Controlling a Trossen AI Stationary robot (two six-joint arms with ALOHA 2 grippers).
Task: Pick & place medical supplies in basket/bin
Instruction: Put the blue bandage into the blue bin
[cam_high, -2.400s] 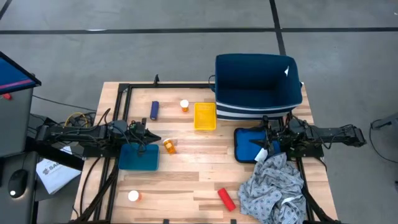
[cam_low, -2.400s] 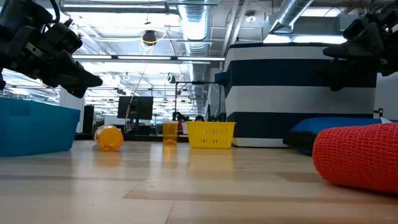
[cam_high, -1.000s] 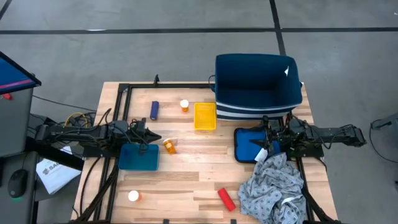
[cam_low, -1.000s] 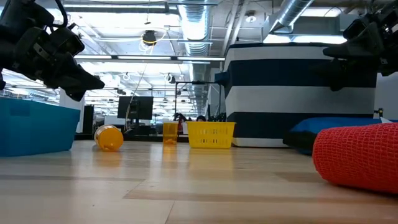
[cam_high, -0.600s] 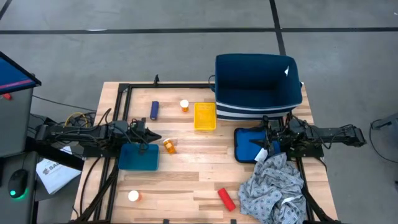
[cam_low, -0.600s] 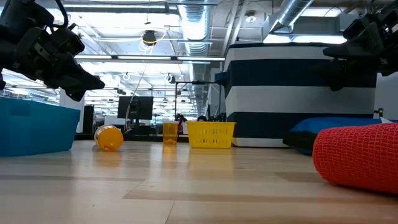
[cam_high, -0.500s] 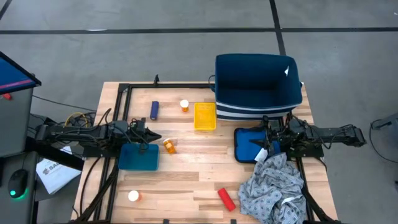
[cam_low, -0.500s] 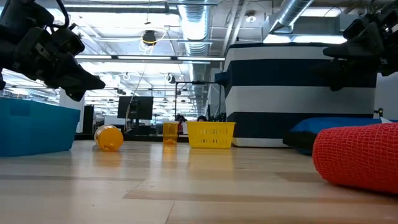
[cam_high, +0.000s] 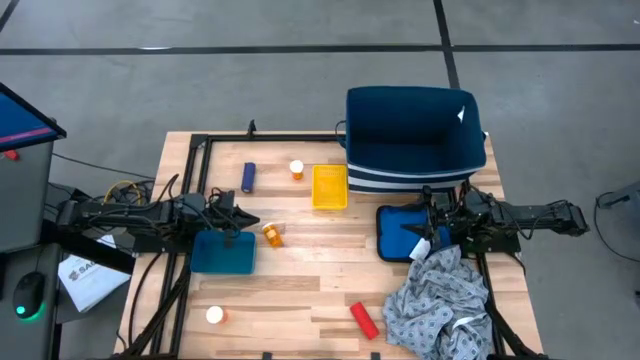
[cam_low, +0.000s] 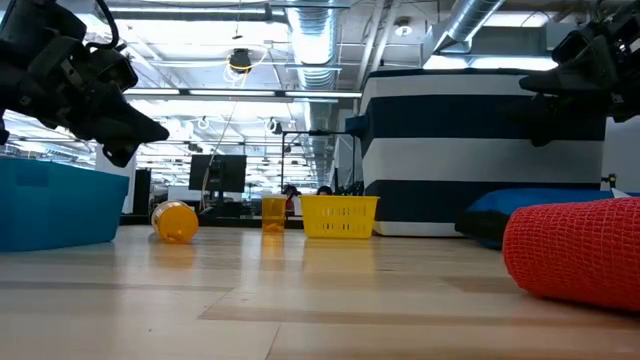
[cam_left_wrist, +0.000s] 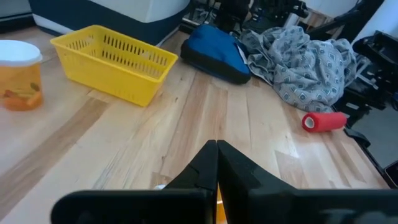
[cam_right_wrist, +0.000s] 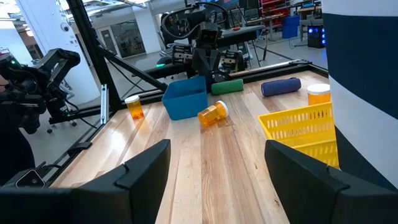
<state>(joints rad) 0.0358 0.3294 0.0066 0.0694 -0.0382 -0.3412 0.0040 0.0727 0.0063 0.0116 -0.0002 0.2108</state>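
Just beyond the left gripper, toward the worktop centre: a fallen pill bottle, on its side, long axis roughly across the reach, white cap toward the back. Left gripper pressed together, empty; nearer arm by far. Right gripper part open above the blue pouch, well apart from that bottle.

Bare wood spans between the yellow basket and red cylinder.
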